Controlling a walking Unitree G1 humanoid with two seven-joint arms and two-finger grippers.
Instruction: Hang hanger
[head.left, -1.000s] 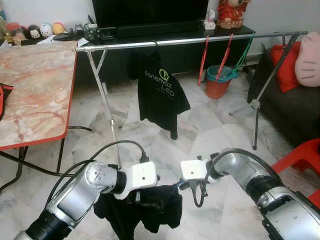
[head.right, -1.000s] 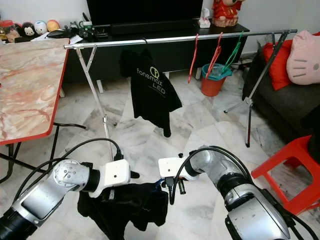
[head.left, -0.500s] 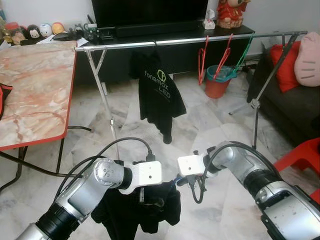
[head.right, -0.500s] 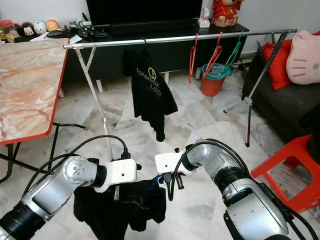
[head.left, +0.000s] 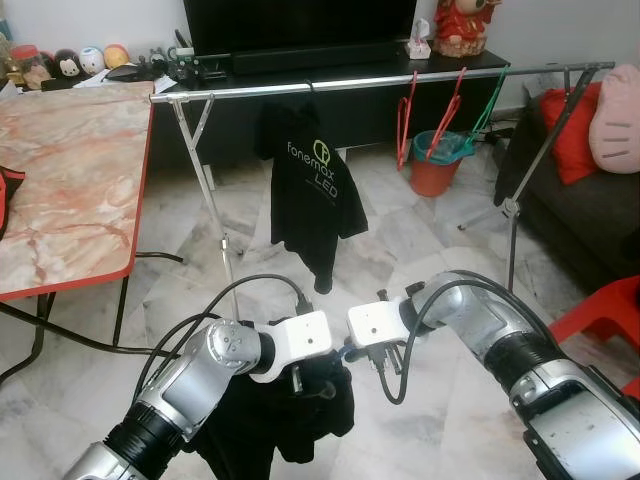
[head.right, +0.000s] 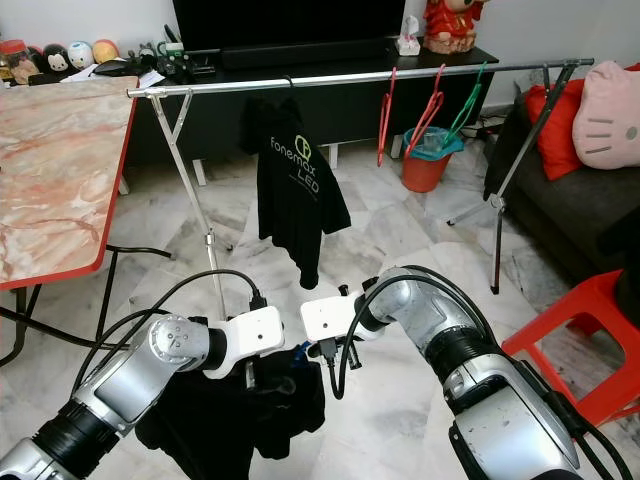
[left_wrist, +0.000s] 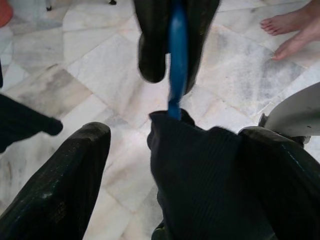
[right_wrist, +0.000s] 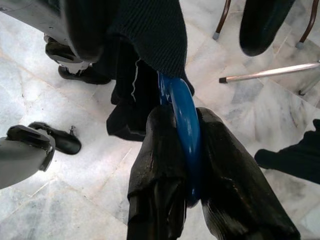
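From the head views the left gripper's fingertips are lost against the dark garment (head.left: 290, 410) that hangs low between the two arms and the right gripper's are mostly hidden under its own white housing, so their grip reads only from the wrist cameras. In the right wrist view the right gripper (right_wrist: 187, 150) has its two black fingers pressed together on the blue hanger (right_wrist: 184, 125), whose hook disappears up into the black cloth. In the left wrist view the left gripper (left_wrist: 170, 150) stands spread, with the dark fabric bunched between its fingers and against one of them, and the blue hanger rising from the collar; a person's bare feet (left_wrist: 287, 32) show on the marble floor (left_wrist: 75, 65). Compared with a second ago, both wrists have drawn closer together and the left arm has come further forward. The rail (head.left: 380, 80) beyond carries a black printed shirt (head.left: 312, 190) and coloured hangers (head.left: 450, 105).
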